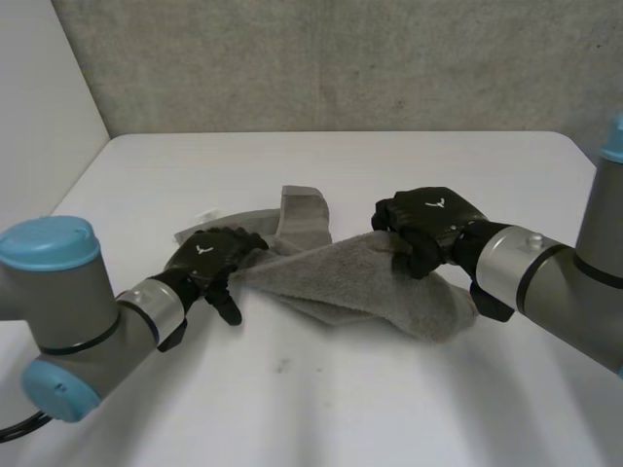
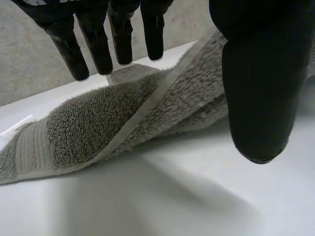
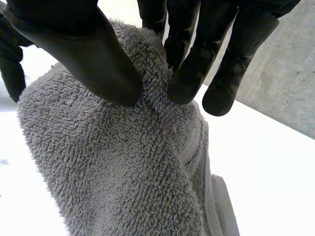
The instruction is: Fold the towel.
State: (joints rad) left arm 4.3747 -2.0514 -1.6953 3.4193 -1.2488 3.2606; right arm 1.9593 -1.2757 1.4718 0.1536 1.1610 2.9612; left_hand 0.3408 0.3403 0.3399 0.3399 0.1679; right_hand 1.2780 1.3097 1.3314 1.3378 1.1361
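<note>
A grey terry towel (image 1: pixel 360 277) lies crumpled in the middle of the white table (image 1: pixel 321 399), one hemmed end turned up at the back. My right hand (image 1: pixel 433 222) holds the towel's right part lifted off the table. In the right wrist view its thumb (image 3: pixel 93 59) and fingers (image 3: pixel 192 73) pinch a bunch of the towel (image 3: pixel 123 172), which hangs below them. My left hand (image 1: pixel 207 255) is at the towel's left edge. In the left wrist view its fingers (image 2: pixel 93 44) are straight and stand apart from the thumb (image 2: pixel 256 73), with the towel's hemmed edge (image 2: pixel 147 103) raised between them, not gripped.
A small white label (image 1: pixel 206 214) sticks out from the towel's far left end. Bare table surface runs in front of the towel and behind it to a grey wall (image 1: pixel 341 58).
</note>
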